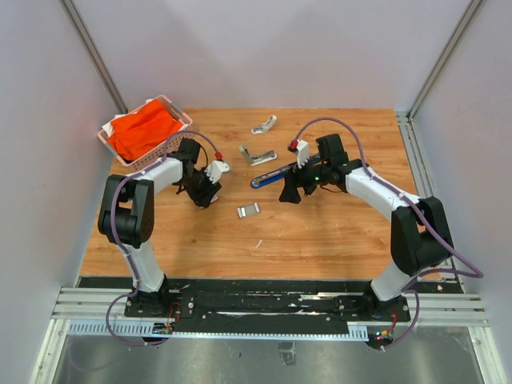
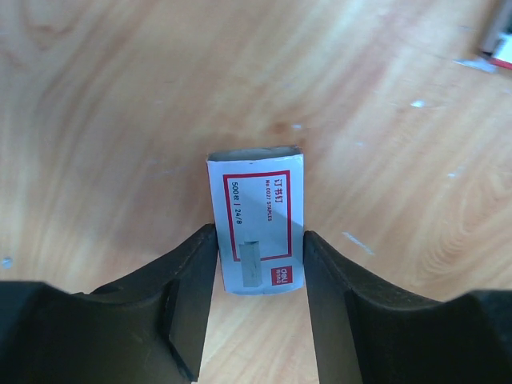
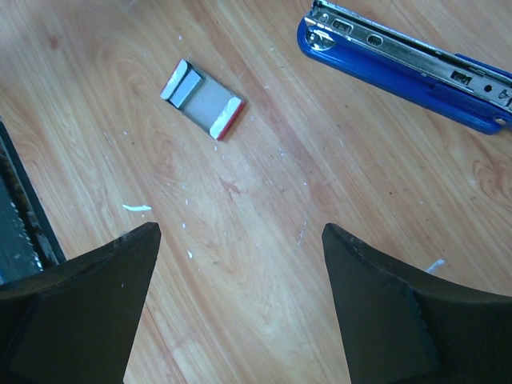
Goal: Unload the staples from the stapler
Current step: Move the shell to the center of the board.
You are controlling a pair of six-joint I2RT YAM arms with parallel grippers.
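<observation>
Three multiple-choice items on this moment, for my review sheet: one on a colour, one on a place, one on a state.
1. The stapler body is: A red; B blue; C green.
2. The staple box is: A under the stapler; B on the stapler; C between the fingers of the left hand.
3. The right hand is: A open and empty; B shut on the stapler; C shut on nothing.
Answers: 1 B, blue plastic shows in the right wrist view. 2 C, a finger flanks each side of it. 3 A, its fingers stand wide apart, gripping nothing.
</observation>
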